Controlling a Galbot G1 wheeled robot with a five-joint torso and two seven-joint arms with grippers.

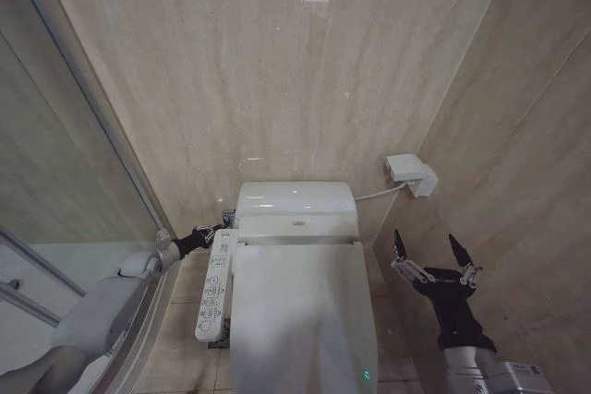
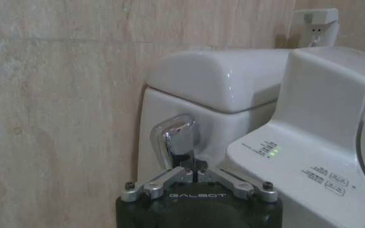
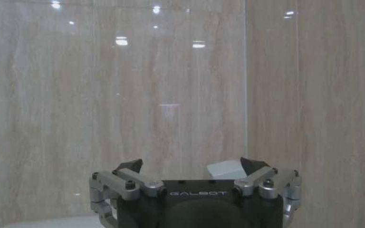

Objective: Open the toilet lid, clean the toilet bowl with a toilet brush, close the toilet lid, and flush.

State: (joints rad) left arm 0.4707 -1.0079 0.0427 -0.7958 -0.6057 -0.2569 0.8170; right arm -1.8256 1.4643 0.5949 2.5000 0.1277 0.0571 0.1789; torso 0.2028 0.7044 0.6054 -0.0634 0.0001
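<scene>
Two grippers are out: the left gripper (image 2: 194, 175) has its fingers pinched together at the chrome flush lever (image 2: 173, 140) on the cistern's (image 1: 295, 197) side, while the right gripper (image 1: 433, 253) hangs spread wide by the tiled wall. Between them the toilet lid (image 1: 300, 306) lies closed beside the control panel (image 1: 213, 287).

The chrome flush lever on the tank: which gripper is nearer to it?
The left. The left gripper has its fingers closed right at the chrome flush lever on the tank's side. The right gripper hangs open beside the closed toilet lid, away from it.
</scene>
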